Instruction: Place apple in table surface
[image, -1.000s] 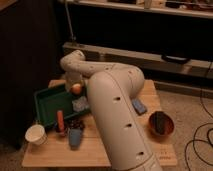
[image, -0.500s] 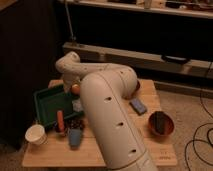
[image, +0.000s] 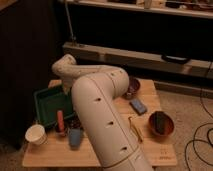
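The light wooden table surface (image: 52, 154) fills the lower middle of the camera view. My large white arm (image: 97, 115) rises from the bottom and bends at a joint (image: 65, 67) above the table's back left. It covers the right edge of the green tray (image: 46, 104). The apple is hidden behind the arm. My gripper is partly visible, below the arm's far end near the tray's right side.
A white cup (image: 36, 134) stands at the front left, with an orange-red carrot-like object (image: 60, 121) and a blue cup (image: 75, 137) beside it. A blue block (image: 138, 106), a brown bowl (image: 161, 124) and a dark bowl (image: 133, 86) sit to the right.
The arm has swung left and nearer the camera. The orange-yellow apple, visible earlier at the tray's right edge beside the arm, is now covered by it.
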